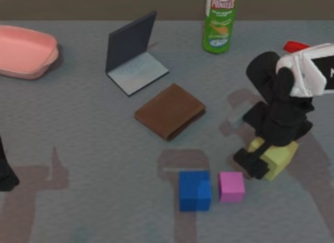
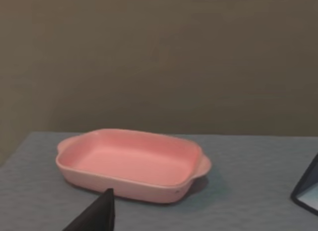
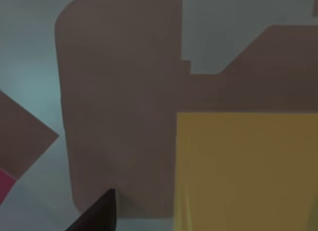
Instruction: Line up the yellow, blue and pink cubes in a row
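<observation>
The right gripper (image 1: 261, 155) is low over the right side of the desk (image 1: 78, 149), its jaws set on either side of the yellow cube (image 1: 279, 157); whether they actually press on it I cannot tell from the top view. The yellow cube sits turned, its edges running diagonal to the desk's edges (a cube has no long axis to speak of), and in the right wrist view the yellow cube (image 3: 248, 171) fills much of the picture, with one dark fingertip (image 3: 97, 213) showing beside it.

The blue cube (image 1: 194, 190) and the pink cube (image 1: 231, 186) lie near the front of the desk, just beside each other with a narrow gap, both roughly square to the desk's edges. The pink cube is near the yellow one, to its left.

Farther back lie a brown wallet (image 1: 169, 111), an open grey laptop (image 1: 133, 55), a green chips can (image 1: 219, 21), and a pink tray (image 1: 23, 50) at far left.

The left gripper (image 1: 6, 175) is parked at the left edge; its wrist view looks toward the pink tray (image 2: 129, 164), and its jaws' state cannot be told.
</observation>
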